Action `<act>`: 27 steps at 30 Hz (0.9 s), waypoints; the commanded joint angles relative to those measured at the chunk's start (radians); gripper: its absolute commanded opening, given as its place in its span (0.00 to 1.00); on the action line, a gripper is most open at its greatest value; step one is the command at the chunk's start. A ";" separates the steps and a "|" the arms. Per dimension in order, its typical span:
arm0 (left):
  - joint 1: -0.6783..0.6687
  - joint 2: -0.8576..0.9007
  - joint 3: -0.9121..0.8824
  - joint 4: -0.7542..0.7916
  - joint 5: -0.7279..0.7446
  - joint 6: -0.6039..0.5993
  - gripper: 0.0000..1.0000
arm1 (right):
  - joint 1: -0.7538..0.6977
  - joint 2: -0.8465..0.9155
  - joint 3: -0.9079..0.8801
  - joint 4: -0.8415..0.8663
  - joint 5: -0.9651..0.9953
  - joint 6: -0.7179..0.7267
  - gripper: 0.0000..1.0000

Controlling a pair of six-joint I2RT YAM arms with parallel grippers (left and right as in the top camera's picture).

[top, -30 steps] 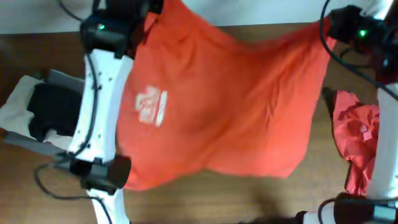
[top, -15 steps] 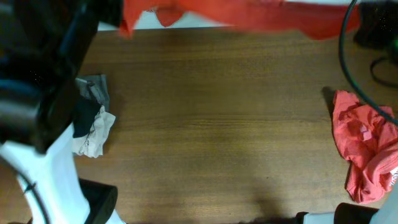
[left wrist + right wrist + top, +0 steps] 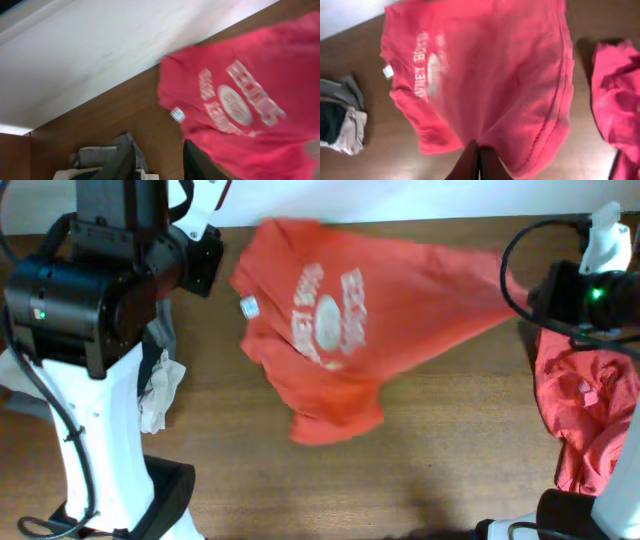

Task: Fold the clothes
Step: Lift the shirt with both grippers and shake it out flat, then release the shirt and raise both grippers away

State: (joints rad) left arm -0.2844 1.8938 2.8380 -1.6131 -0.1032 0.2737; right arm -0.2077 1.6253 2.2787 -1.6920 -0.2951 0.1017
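The left arm stands tall at the left, the left hand with fingers parted, gripping nothing. The right arm leans in from the right, the right hand pinched tight on the red T-shirt.

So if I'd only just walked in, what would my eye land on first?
A big orange-red T-shirt with white lettering, sprawled over the far middle of the wooden table, one corner stretched toward the right gripper, which pinches it. A second red garment lies crumpled at the right edge. A small grey, black and cream heap of cloth sits at the left.
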 commanded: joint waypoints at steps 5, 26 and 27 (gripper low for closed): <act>0.005 -0.024 0.009 -0.009 0.010 -0.009 0.36 | 0.006 -0.053 0.002 -0.006 0.083 -0.016 0.53; -0.035 -0.023 -0.449 0.006 0.322 -0.084 0.23 | 0.005 0.089 0.002 -0.002 0.135 0.049 0.44; -0.036 -0.023 -0.489 0.026 0.312 -0.101 0.17 | 0.005 0.099 0.002 0.000 0.124 0.049 0.32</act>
State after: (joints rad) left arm -0.3065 1.8660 2.4779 -1.6218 0.1585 0.2131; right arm -0.2077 1.6878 2.2791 -1.6917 -0.1600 0.1291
